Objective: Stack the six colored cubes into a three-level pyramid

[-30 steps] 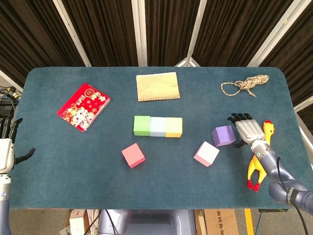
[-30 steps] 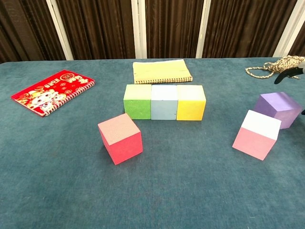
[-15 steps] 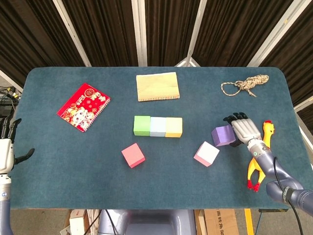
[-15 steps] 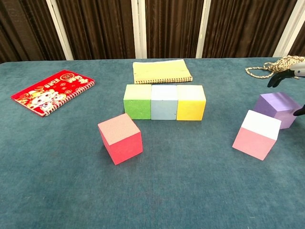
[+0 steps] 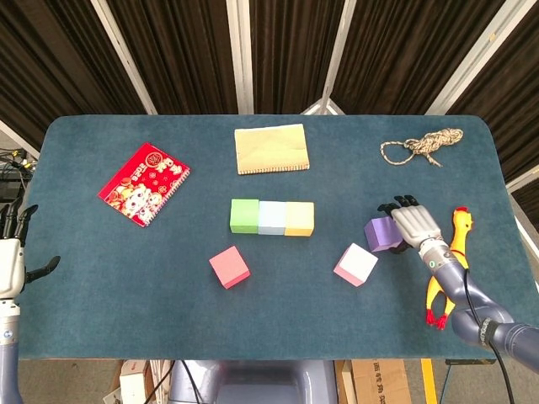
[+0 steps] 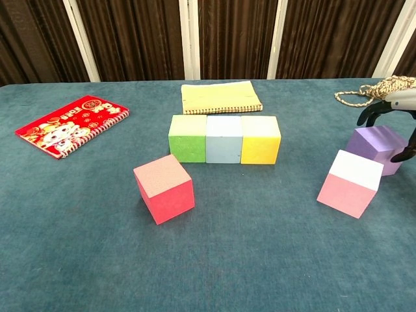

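Note:
Green [image 5: 244,215], light blue [image 5: 272,218] and yellow [image 5: 299,219] cubes stand touching in a row at mid-table. In front of the row lie a red cube [image 5: 229,267] to the left and a pink cube [image 5: 356,264] to the right. A purple cube [image 5: 381,234] sits just right of the pink one. My right hand [image 5: 410,224] arches over the purple cube [image 6: 379,148] with fingers spread at its far edge and the thumb by its right side; no firm grip shows. Off the table's left edge, my left hand [image 5: 10,252] hangs empty with fingers apart.
A red notebook [image 5: 144,183] lies at the left and a tan notebook [image 5: 271,148] behind the cube row. A coil of rope [image 5: 421,146] is at the back right. A yellow rubber chicken [image 5: 446,269] lies along the right edge beside my right forearm.
My right hand has slid left from beside the purple cube until it reaches over it. The cubes and the left hand have stayed put.

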Controlling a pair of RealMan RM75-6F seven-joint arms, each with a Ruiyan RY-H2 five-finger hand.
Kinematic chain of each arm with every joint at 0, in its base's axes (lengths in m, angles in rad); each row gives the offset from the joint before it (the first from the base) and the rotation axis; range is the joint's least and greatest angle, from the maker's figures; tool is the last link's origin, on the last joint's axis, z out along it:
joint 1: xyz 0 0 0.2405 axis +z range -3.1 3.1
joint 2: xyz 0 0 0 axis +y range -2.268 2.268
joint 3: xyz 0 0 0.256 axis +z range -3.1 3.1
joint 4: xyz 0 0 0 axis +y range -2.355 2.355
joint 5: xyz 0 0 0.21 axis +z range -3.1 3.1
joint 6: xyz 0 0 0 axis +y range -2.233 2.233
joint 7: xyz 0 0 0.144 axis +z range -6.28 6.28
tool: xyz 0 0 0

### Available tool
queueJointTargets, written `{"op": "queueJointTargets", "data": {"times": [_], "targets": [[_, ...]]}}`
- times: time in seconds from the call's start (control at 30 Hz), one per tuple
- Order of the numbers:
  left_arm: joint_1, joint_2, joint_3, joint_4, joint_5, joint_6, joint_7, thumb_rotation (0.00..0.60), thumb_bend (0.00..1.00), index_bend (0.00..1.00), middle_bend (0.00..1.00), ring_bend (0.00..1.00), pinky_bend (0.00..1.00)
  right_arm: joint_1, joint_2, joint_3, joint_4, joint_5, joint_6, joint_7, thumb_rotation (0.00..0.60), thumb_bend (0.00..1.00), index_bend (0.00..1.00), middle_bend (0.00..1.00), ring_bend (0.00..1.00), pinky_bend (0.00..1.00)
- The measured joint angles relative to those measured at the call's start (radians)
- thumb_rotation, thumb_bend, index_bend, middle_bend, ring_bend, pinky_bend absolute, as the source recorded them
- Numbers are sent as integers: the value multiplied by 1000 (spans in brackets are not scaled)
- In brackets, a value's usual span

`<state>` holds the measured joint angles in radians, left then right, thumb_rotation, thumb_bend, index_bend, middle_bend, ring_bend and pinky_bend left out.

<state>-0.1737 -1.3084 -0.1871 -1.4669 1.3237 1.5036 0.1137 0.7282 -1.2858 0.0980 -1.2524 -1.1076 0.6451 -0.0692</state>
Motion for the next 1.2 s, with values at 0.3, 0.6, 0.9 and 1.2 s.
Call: {"op": "queueJointTargets", "data": {"times": [0.3, 0.6, 0.9, 1.2], "targets": [[1, 3, -1, -3, -3, -5, -9, 600, 203, 136, 0, 0, 50, 1, -8, 8, 1, 12, 7, -5, 600, 190, 257, 294, 81, 0], [0, 3, 1, -5, -3, -10, -9, 600, 203, 139, 0, 0, 50, -3, -4, 6, -5, 7, 12, -6, 600, 189, 272, 310, 91, 0], [-1, -1, 1, -3, -3, -11, -8, 600, 204, 139, 0, 0, 50, 1, -12, 5, 1, 2, 4, -5, 600, 219, 302, 333, 113, 0], [4, 3, -3, -1, 0, 0, -20, 600, 204, 140, 0, 0, 50, 3, -21, 5, 8, 2, 10, -14, 600, 310, 388, 381, 157, 0]]}}
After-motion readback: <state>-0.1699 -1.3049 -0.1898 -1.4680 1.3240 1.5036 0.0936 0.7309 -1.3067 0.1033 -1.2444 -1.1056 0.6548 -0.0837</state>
